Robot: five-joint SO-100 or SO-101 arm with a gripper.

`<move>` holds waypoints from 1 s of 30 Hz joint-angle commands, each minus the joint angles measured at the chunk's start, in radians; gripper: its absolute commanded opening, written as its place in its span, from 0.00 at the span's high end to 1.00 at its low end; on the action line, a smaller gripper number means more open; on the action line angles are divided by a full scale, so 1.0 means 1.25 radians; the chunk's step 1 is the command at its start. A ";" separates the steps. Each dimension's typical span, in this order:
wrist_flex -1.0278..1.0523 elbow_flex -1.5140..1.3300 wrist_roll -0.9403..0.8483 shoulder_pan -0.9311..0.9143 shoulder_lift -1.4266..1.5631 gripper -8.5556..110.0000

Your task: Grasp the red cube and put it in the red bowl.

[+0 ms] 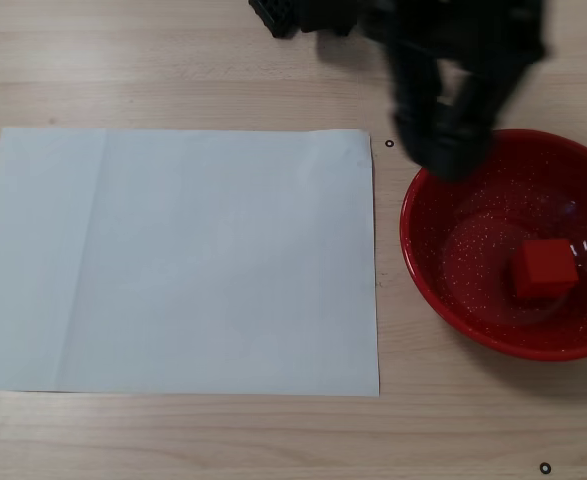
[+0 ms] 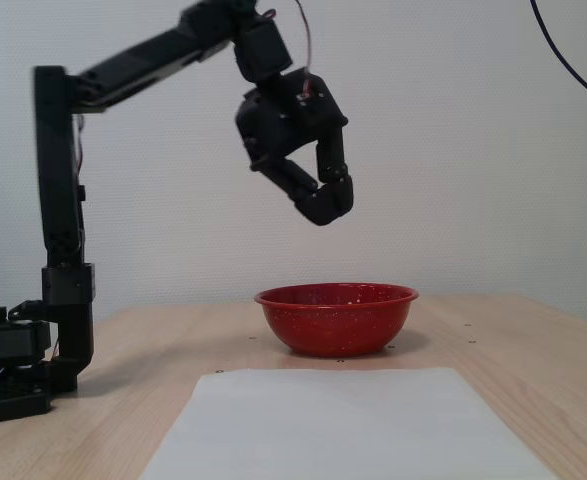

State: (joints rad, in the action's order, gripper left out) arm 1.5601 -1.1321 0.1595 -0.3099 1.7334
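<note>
A white sheet of paper lies flat on the wooden bench, filling the left and middle of the top-down fixed view; in the side-on fixed view it runs toward the near edge. To its right, just beside the paper's right edge and close to the bench's right edge, stands the red bowl, glossy with fine white speckles inside. The red cube rests on the bowl's floor, toward its right side. From the side only the bowl's outer wall and rim show; the cube is hidden within.

The black arm reaches from its base at the left. Its pincer hangs well above the bowl, fingertips together and holding nothing. From above, the blurred pincer overlaps the bowl's far-left rim.
</note>
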 commanded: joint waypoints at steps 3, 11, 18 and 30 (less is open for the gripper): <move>-0.101 -0.119 0.027 0.069 0.201 0.93; -0.228 -0.432 0.043 0.187 0.410 0.93; -0.364 -0.708 0.025 0.249 0.593 0.93; -0.569 -1.160 -0.049 0.280 0.935 0.93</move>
State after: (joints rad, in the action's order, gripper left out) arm 0.8943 -2.6154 0.1212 0.0261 2.8241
